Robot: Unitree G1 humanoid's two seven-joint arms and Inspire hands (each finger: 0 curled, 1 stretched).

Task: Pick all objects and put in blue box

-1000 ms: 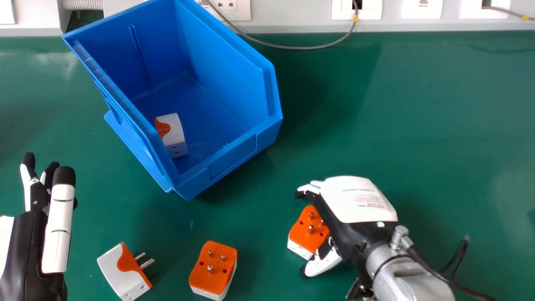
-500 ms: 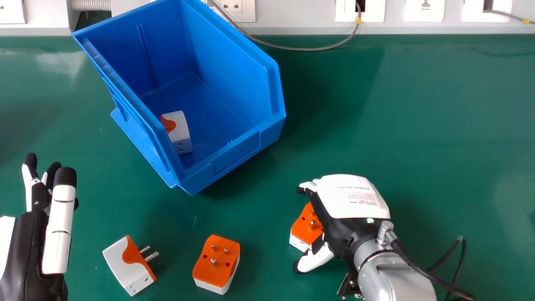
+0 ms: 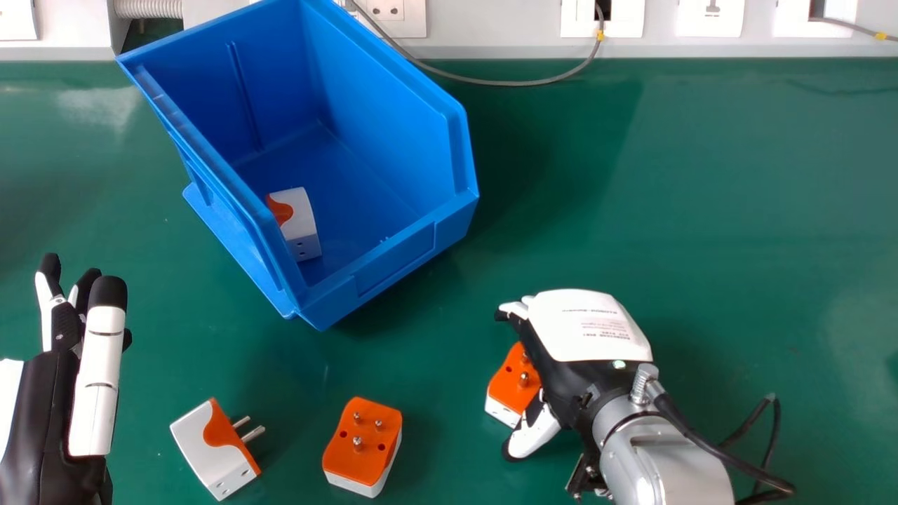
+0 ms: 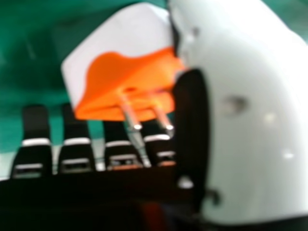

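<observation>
In the head view, my right hand (image 3: 588,326) is palm-down over an orange and white plug adapter (image 3: 511,386), thumb on its near side, fingers partly hidden. The right hand view has this adapter (image 4: 127,36) beside the thumb of my right hand (image 4: 250,125), pins toward the palm; the fingers look extended, not curled round it. My left hand (image 3: 98,379) is open at the left edge. A second adapter (image 3: 361,449) stands pins-up at front centre; a third (image 3: 214,449) lies on its side further left. The blue box (image 3: 393,259) holds another adapter (image 3: 298,221).
The green table (image 3: 673,203) stretches to a pale wall panel with sockets (image 3: 601,17). A grey cable (image 3: 519,82) loops onto its back edge behind the box. A black cable (image 3: 722,454) hangs off my right wrist.
My right hand has shifted slightly left over the adapter, covering more of it. Its thumb has drawn in a little since the middle frame. The whole head view has shifted slightly.
</observation>
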